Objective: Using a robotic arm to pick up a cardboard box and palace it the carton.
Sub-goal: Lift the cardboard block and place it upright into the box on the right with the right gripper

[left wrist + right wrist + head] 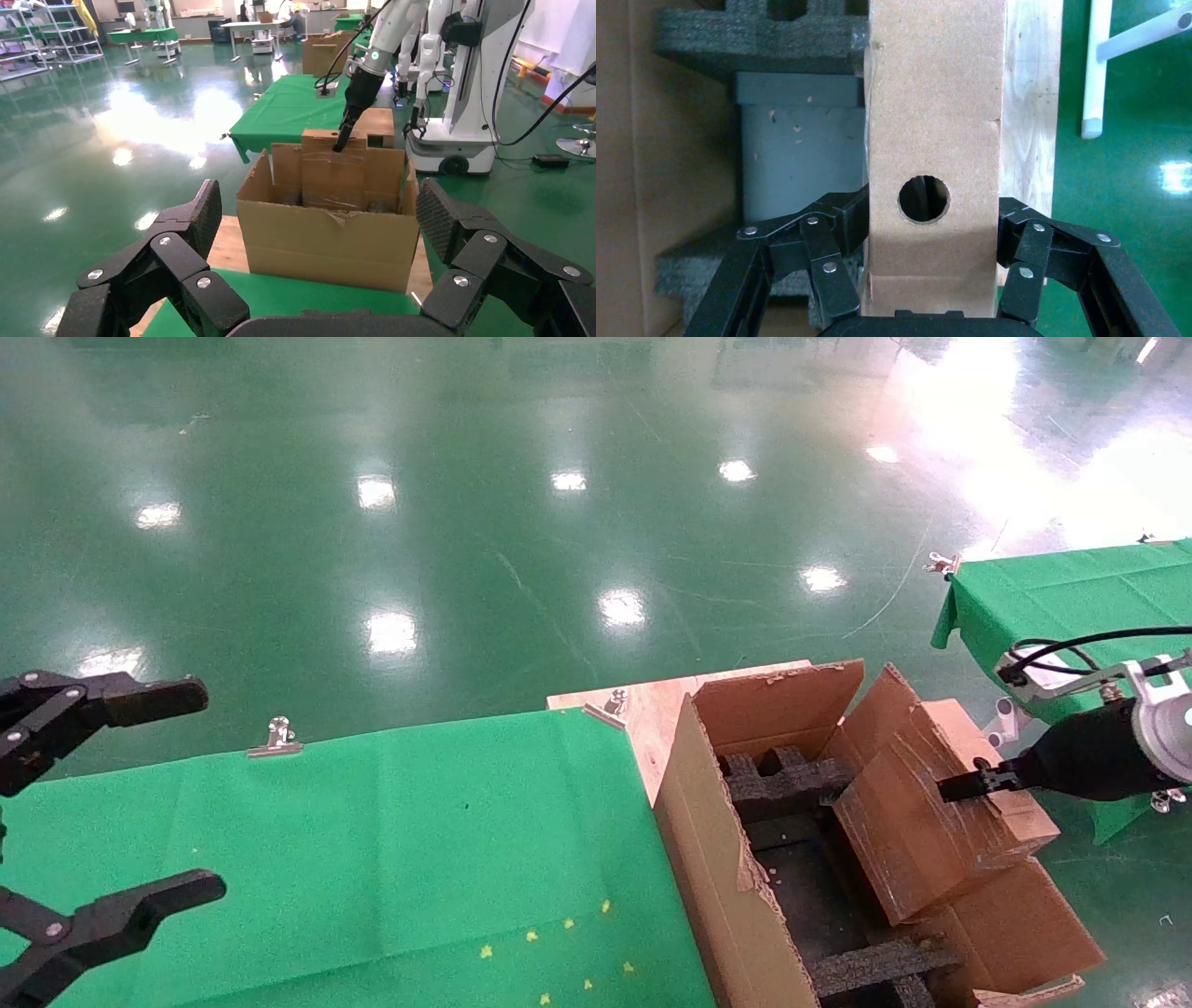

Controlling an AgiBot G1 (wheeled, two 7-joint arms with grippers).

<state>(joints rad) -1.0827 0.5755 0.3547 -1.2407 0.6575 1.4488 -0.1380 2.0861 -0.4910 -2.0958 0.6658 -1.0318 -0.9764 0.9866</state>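
Right gripper (933,281) — fingers clamped on cardboard box (937,126), holed narrow side facing wrist, long axis tilted down into carton (736,859). Left gripper (121,803) — wide open.

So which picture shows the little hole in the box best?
The right wrist view: the hole faces the camera, between the right gripper's fingers. The head view shows the box but its hole only small; the left wrist view shows it far off.

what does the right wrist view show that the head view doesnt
Only the right wrist view clearly shows the round hole in the cardboard box's narrow side, with the fingers clamped on both faces. Of the two, only the head view shows the idle left gripper open over the green cloth. Both show the right gripper holding the box over the carton's black foam.
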